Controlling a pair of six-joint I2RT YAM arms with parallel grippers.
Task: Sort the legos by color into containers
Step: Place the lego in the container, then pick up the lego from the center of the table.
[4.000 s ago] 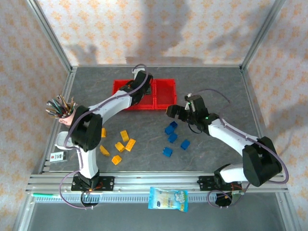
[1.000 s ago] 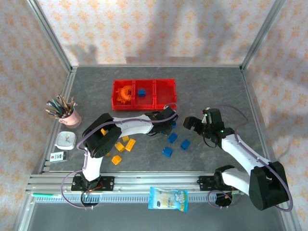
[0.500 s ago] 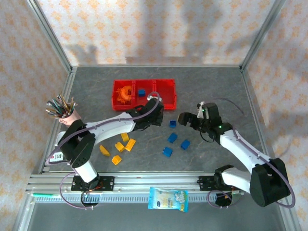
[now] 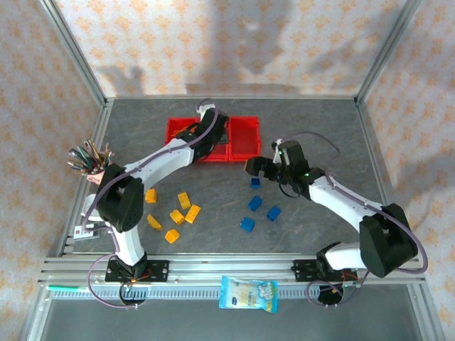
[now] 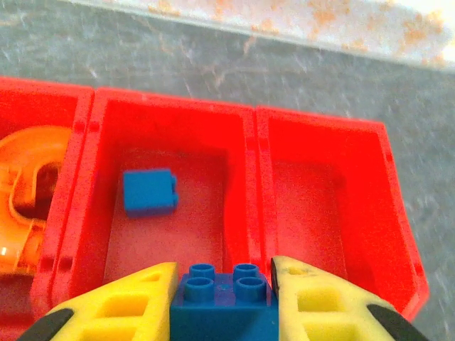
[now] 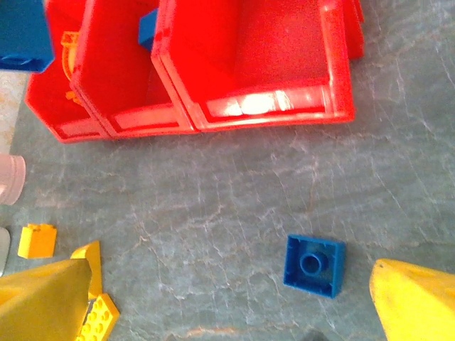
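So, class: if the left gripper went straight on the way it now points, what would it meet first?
Probably the middle red bin, where a blue cube already lies. The left gripper holds a blue brick well above the inside of that bin, though depth is unclear.

From above, the left arm (image 4: 167, 158) lies across the red bins (image 4: 245, 135), hiding the middle compartment and much of the left one. In the left wrist view the orange arch (image 5: 28, 185) runs off the left edge, and the bottom edge cuts the blue brick (image 5: 222, 302) between the yellow fingers (image 5: 306, 293). In the right wrist view a blurred blue piece (image 6: 21, 32) is clipped by the top left corner, and the pink cup (image 6: 8, 179) by the left edge.
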